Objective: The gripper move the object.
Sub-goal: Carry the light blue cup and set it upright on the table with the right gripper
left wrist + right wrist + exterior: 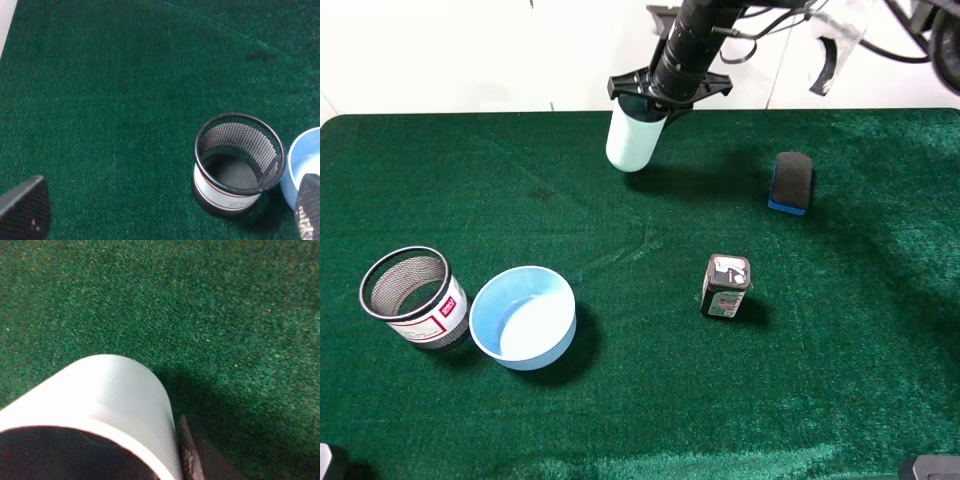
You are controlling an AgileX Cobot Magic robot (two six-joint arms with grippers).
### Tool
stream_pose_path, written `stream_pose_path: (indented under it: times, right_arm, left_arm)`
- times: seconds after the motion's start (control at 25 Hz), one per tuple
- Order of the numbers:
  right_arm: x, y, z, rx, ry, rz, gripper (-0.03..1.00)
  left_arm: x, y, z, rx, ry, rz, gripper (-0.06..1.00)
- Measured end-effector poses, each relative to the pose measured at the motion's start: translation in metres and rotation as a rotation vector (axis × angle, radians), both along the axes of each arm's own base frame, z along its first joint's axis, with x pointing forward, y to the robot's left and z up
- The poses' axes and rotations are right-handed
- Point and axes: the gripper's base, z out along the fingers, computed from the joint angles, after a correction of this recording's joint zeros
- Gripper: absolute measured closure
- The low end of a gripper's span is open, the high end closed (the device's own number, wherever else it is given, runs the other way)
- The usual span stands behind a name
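Note:
The pale blue-green cup [633, 140] is at the back middle of the green cloth, tilted, its rim up in my right gripper [665, 95]. The right gripper is shut on the cup's rim and comes in from the back on a dark cabled arm. In the right wrist view the cup [100, 390] fills the near part of the frame, with one dark finger [192, 455] against its outer wall. The cup's shadow falls on the cloth to its right. My left gripper [165, 212] is open and empty above the front left cloth; only its two fingertips [25, 207] show.
A black mesh cup [412, 297] [235, 165] stands at front left with a wide blue bowl [523, 317] [302, 165] right beside it. A small dark tin [725, 287] stands in the middle right. A black and blue eraser [791, 183] lies at back right.

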Motion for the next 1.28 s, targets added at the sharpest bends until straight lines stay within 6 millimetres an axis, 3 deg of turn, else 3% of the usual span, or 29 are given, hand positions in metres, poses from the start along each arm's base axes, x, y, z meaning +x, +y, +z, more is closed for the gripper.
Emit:
stream_pose_path:
  times: [0.48,0.72,1.28]
  right_arm:
    - [-0.005,-0.024,0.044,-0.005,0.011,-0.022,0.95]
    - [-0.003,-0.05,0.06,-0.019,0.035,-0.043,0.95]
    - [0.007,-0.123,0.072,-0.123,0.114,-0.129,0.95]
  left_arm:
    - [0.0,0.0,0.0,0.0,0.0,0.0,-0.05]
    - [0.0,0.0,0.0,0.0,0.0,0.0,-0.05]
    - [0.0,0.0,0.0,0.0,0.0,0.0,-0.05]
